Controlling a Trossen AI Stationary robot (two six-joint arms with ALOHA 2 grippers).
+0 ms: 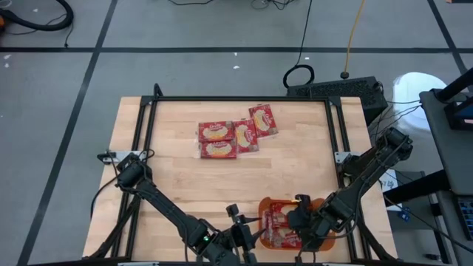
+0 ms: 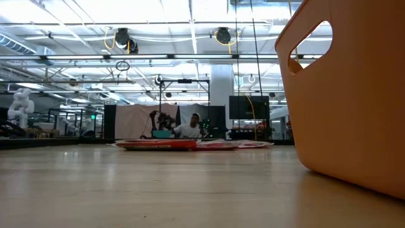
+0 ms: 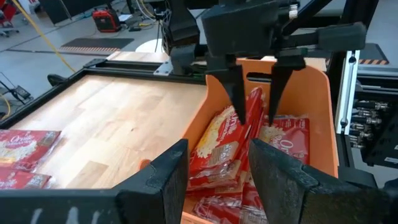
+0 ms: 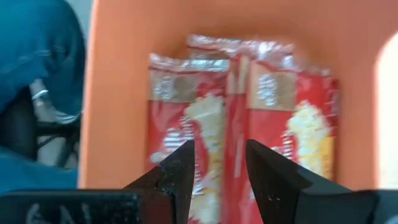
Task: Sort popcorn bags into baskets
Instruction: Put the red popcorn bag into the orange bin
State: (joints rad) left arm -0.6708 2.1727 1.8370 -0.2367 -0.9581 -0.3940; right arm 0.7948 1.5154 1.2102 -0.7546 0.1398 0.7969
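The orange basket (image 1: 263, 203) stands at the table's near edge, right of centre, with several red popcorn bags (image 3: 217, 146) in it. One bag (image 3: 254, 112) stands on edge in the basket. My right gripper (image 3: 256, 121) points down over it, open, one finger on either side of the bag's top edge. My left gripper (image 3: 217, 149) is open just left of the basket (image 3: 311, 106) and points level toward it. Several more bags (image 1: 229, 137) lie flat at the table's far middle. My right gripper (image 4: 219, 149) straddles the top edge (image 4: 235, 134) of the upright bag from above, with its fingers lying across that edge. The gap is wider than the bag. Whether a finger (image 3: 239, 102) touches it, I cannot tell. The bag's lower edge rests among the other bags.
Black frame rails (image 1: 244, 100) run round the wooden table top. The bare boards between the far bags and the basket are free. In the low view the basket's wall (image 2: 342, 101) fills the right side. Blue cloth (image 4: 37, 62) shows beyond the basket.
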